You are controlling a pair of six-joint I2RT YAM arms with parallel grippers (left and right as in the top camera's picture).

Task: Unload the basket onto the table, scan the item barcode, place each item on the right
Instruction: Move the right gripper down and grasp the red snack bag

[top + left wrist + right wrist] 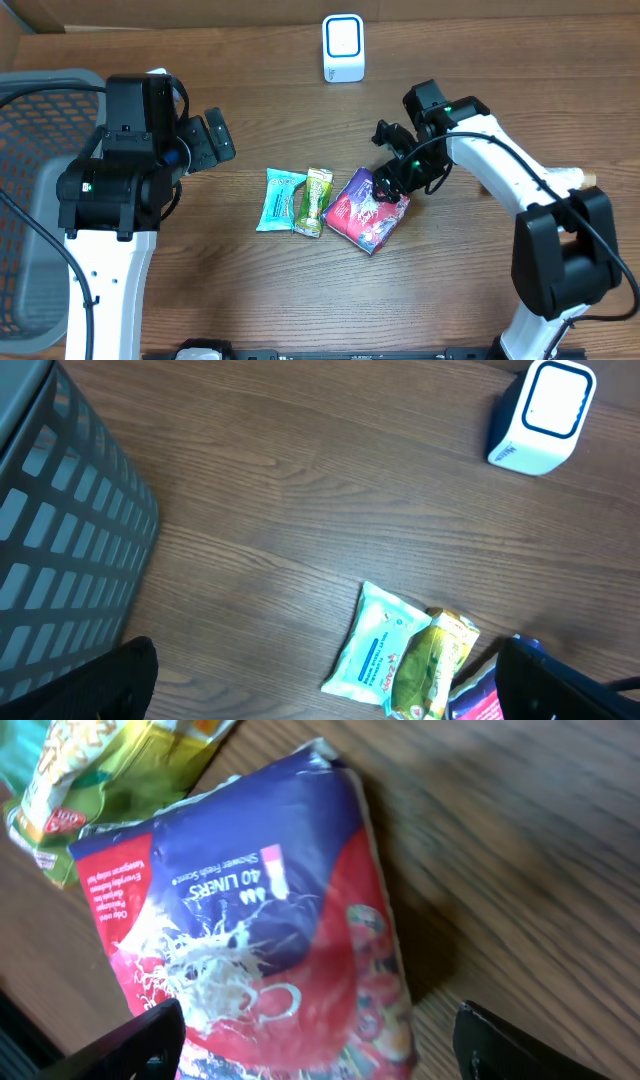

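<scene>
— Dark wood-grain surface (450,285), all of it lying flat. Which one is it after?

— The purple-and-red packet (368,208), I'd say. It lies near the middle, touching the green packet (317,200) on its left. The right claw (392,180) hangs over its far end, fingers spread wide, gripping nothing.

— Looks easy to lift?

— Light, I'd guess. It's glossy film, creased and puffy, printed "40 LINERS", so something soft is folded inside. It should give under a pinch, and that sheen could let it slide. I'd take it across the narrow width, on the plump body rather than a thin sealed edge.

— See a barcode?

— Not on the face that's up. It may be underneath, so it probably needs turning over.

— And the rest?

— The green one is crinkly foil-like wrap. Beside it is a flat teal packet (279,198). The white scanner (343,47), a rounded little box, stands well apart at the back. On the left is a grey mesh basket (40,110), stiff plastic by the look of it. The left claw (210,140) waits near it, released and empty.
</scene>
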